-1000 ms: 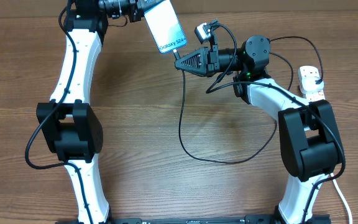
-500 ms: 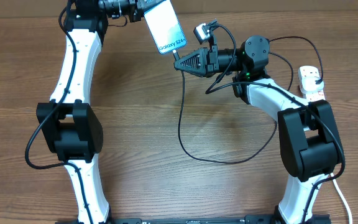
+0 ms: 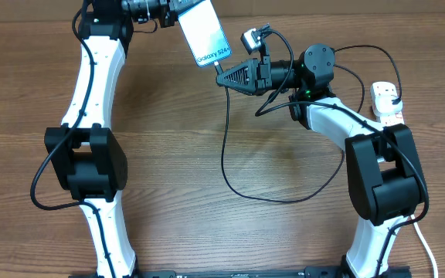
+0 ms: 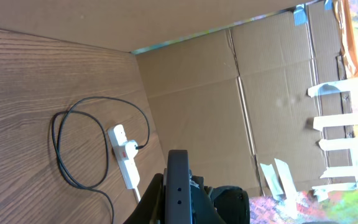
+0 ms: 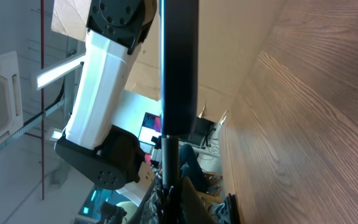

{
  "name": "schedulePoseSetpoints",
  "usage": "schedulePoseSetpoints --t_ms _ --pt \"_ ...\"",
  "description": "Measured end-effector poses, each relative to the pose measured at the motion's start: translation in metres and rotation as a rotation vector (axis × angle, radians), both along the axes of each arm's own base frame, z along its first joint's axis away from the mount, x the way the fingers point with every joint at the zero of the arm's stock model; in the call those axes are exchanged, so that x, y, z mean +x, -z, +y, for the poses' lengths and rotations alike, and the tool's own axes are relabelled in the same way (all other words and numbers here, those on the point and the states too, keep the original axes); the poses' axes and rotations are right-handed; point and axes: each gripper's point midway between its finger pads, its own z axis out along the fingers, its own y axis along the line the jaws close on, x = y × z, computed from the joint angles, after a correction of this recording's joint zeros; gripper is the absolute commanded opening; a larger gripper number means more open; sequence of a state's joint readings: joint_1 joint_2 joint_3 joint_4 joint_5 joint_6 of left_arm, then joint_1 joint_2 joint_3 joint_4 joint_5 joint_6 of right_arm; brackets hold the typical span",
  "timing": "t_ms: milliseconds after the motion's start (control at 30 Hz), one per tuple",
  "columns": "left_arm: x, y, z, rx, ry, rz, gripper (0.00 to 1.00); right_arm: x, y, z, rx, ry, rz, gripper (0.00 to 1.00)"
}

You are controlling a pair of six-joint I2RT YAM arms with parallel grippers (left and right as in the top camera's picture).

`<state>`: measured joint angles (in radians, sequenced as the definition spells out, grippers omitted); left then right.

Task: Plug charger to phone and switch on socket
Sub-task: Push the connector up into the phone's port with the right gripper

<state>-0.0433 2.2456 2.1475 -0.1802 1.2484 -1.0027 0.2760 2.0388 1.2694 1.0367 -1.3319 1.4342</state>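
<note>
Upper centre: left gripper (image 3: 178, 9) clamped on phone (image 3: 205, 35), port end angled toward right gripper (image 3: 222, 76), which grips the charger (image 3: 224, 147) tip just at it, evidently for insertion.

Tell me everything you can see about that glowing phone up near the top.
The phone is a slim rectangle with a dark frame and a lit pale blue screen bearing small "Galaxy" text near its lower end. It is held tilted above the table, its upper end clamped by the left gripper. The charger tip, held by the right gripper, meets its lower edge.
</note>
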Motion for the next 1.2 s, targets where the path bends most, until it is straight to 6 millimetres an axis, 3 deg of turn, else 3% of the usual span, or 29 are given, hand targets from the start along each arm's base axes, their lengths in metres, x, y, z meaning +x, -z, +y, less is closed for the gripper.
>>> schedulePoseSetpoints --t_ms 1200 --pt "-0.01 -0.003 -0.007 -0.007 0.064 -0.034 0.04 -0.005 0.001 0.003 -0.003 -0.021 -0.019 0.04"
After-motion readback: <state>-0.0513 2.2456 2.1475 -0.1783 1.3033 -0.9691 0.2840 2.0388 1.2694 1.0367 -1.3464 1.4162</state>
